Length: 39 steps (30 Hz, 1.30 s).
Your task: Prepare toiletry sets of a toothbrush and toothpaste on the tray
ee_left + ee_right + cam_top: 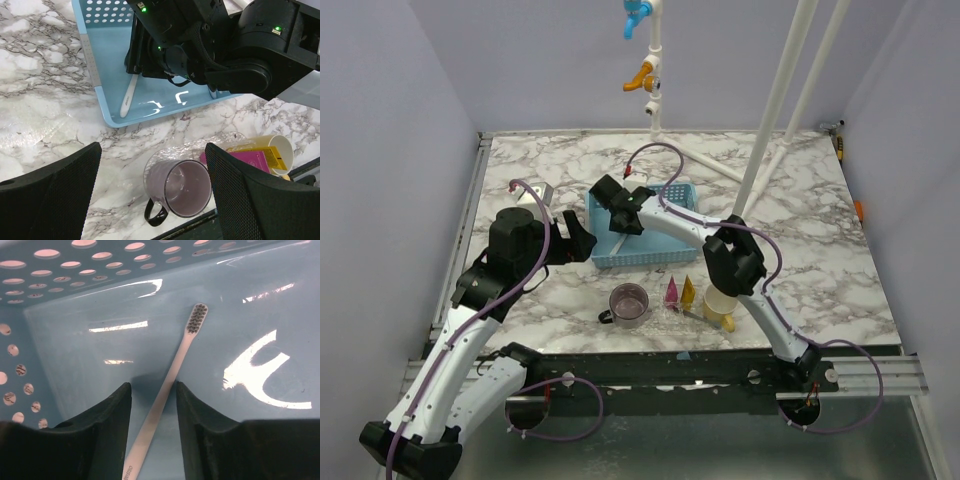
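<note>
Nearest the front edge of the worktop (800, 230) sits a purple mug (628, 303), mouth up. The tray (665, 318) is just right of it, only a crinkly sheen w/ edges hard to make out. The pink tube (671, 291) and yellow tube (688, 291) sit side by side there, apparently on the tray. A pale cup (720, 306) is just right of them, partly under the right arm.

A bit further in, the left end effector (152, 160) hangs behind and to the left of the mug. Its own cam shows the fingers spread wide w/ nothing btwn them. The tubes are off to its right, apart from it. From overhead you can only place it: just left of the blue basket (640, 262).

The toothbrush (172, 375) lies flat on the basket floor, white, hard to pick out from overhead since the right arm covers much of the basket. The left wrist cam catches it from outside, w/ the black wrist low over its handle.

Only the right wrist cam shows grip detail. The right end effector (153, 387) is spread, one finger either side of the handle. There are slim gaps both sides, so it's not pinching as far as I can see. The bristle head points away from the fingers, toward the perforated wall.

At the back, a small grey box (537, 195) sits on the left & white poles (775, 110) rise on the right.
</note>
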Tool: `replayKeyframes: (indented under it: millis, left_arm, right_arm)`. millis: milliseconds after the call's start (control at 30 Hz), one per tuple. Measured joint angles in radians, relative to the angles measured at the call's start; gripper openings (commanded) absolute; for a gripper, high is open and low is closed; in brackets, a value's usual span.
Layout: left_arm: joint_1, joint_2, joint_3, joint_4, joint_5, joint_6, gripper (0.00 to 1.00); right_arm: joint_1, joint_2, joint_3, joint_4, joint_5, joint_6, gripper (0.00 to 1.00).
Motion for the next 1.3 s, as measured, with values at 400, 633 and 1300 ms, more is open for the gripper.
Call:
replayKeyframes:
  millis: [400,633,1300]
  left_arm:
    - [0.0,0.0,0.0,0.0,0.003,0.0,0.84]
    - [0.0,0.003,0.0,0.001,0.004,0.0,0.84]
    - [0.0,0.027,0.0,0.004,0.016,0.0,0.84]
  right_arm:
    - [0.0,0.007,0.005,-0.008,0.0,-0.047,0.06]
    - [0.0,0.008,0.005,-0.001,-0.001,-0.055,0.0]
    - [-0.013,-0.044,-0.025,0.088,0.024,-0.13,0.0]
